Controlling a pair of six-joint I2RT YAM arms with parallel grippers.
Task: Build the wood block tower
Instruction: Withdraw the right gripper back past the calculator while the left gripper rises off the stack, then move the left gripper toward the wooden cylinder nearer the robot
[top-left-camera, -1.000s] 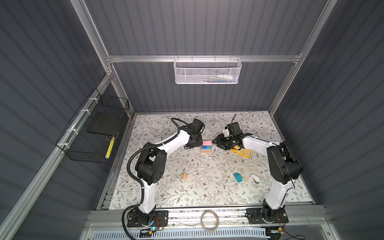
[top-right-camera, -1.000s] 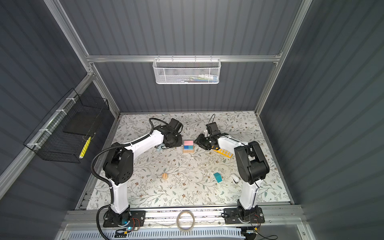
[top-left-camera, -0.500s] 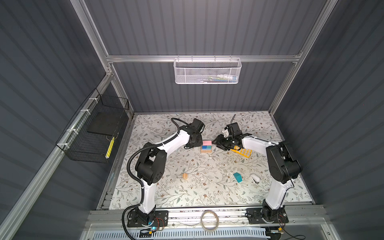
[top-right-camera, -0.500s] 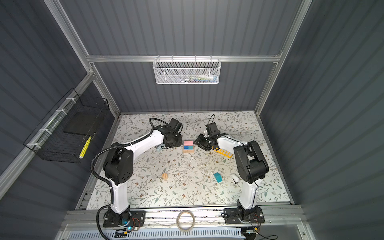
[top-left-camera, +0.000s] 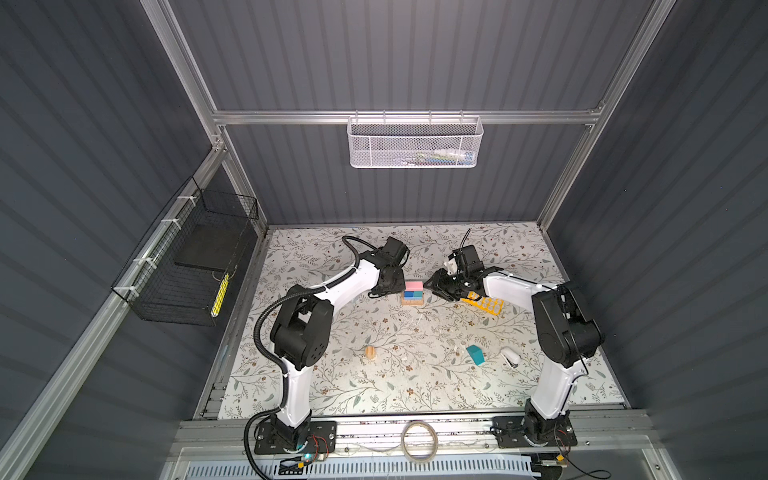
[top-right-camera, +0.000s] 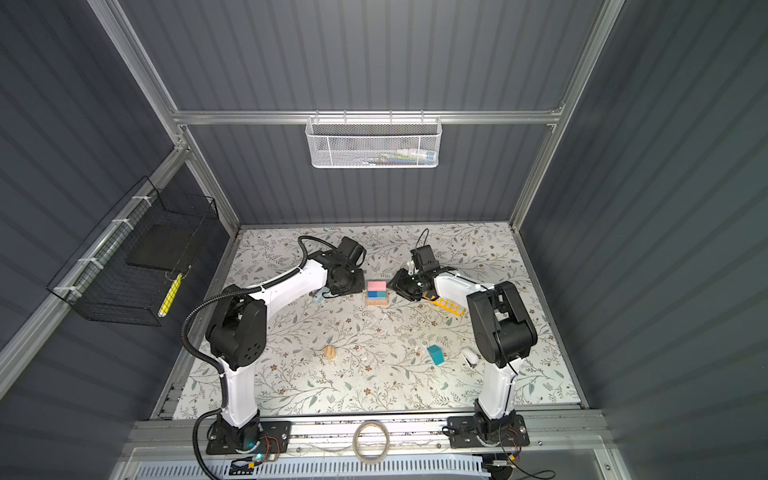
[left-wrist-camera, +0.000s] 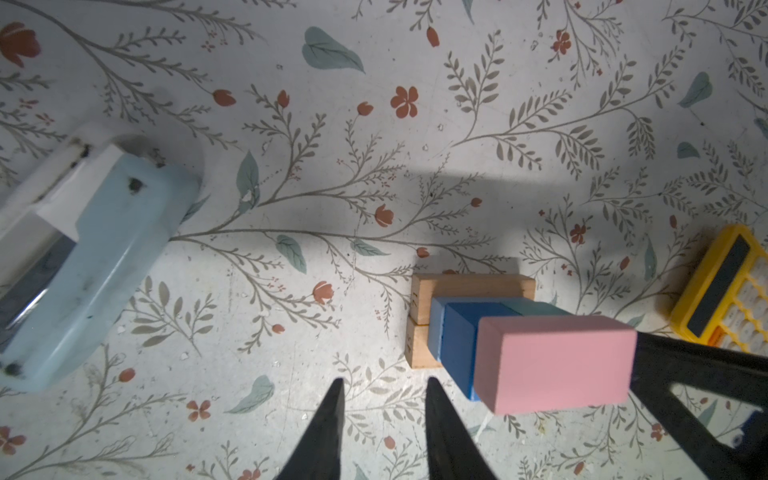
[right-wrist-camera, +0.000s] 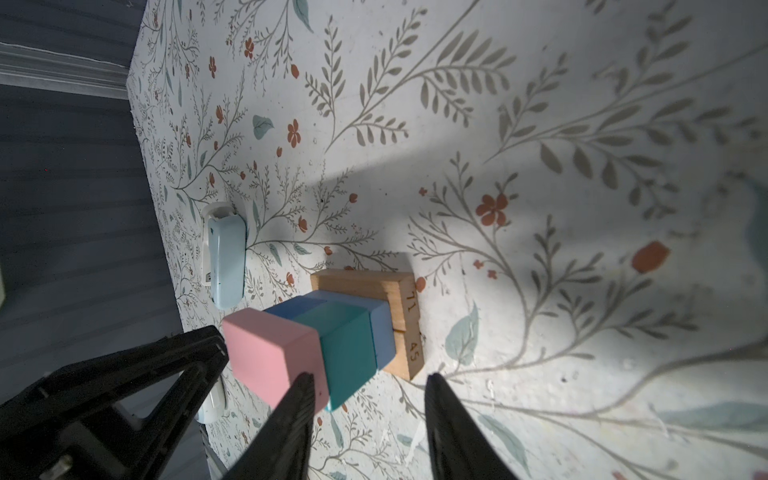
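**A:** Left gripper (left-wrist-camera: 384, 380): jaws a narrow gap apart, nothing in them. Right gripper (right-wrist-camera: 370, 376): wider gap, also empty.

**B:** Tower?

**A:** The wood block tower (top-left-camera: 412, 293) sits between the two grippers, just beside each. The pink block (left-wrist-camera: 552, 365) is on top, long axis running gripper to gripper, one at each end. Can't tell if either touches it.

**B:** Clutter?

**A:** Yellow calculator (top-left-camera: 488, 302) is just behind the right gripper, partly under that arm. Pale blue stapler (left-wrist-camera: 83, 257) is past the left gripper, on the side away from the tower. Neither blocks the stack.

**B:** Next piece?

**A:** My guess is the teal roof piece (top-left-camera: 475, 354). It's loose on the mat, well back from the right gripper, toward that arm's base. Right arm is nearer. A small tan piece (top-left-camera: 370, 352) lies likewise on the left arm's side. Main risk is clipping the pink block when backing off.
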